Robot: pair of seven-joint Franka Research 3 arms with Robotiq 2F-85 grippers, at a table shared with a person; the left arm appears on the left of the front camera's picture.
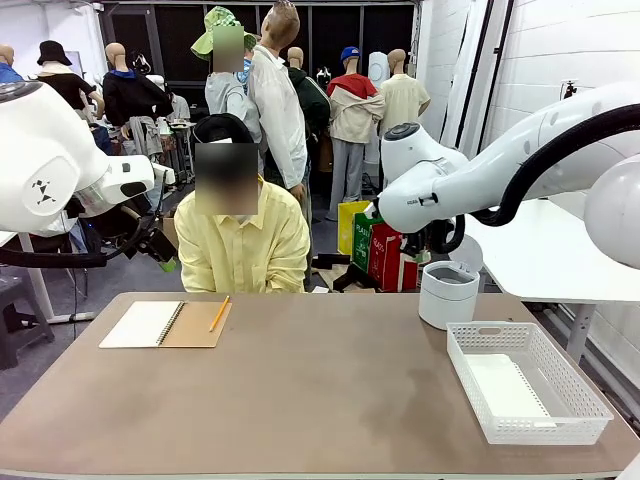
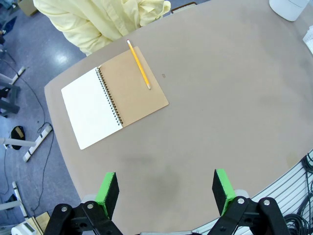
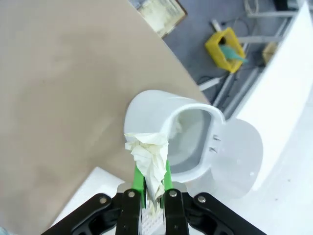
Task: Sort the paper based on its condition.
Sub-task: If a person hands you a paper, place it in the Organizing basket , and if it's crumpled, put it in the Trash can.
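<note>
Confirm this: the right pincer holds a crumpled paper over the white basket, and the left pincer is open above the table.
Wrong place. In the right wrist view, the right pincer holds the crumpled paper over the white bin with its lid open, not the basket. The left pincer is indeed open above the table.

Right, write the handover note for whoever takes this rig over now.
Left end effector: open, holding nothing, raised above the table near the open spiral notebook with a pencil lying on it.
Right end effector: shut on a crumpled paper, held over the white bin, whose lid is open.
Done: a flat sheet lies in the white basket.
Left: probably release the crumpled paper into the bin. The person's hands are below the table edge.
</note>
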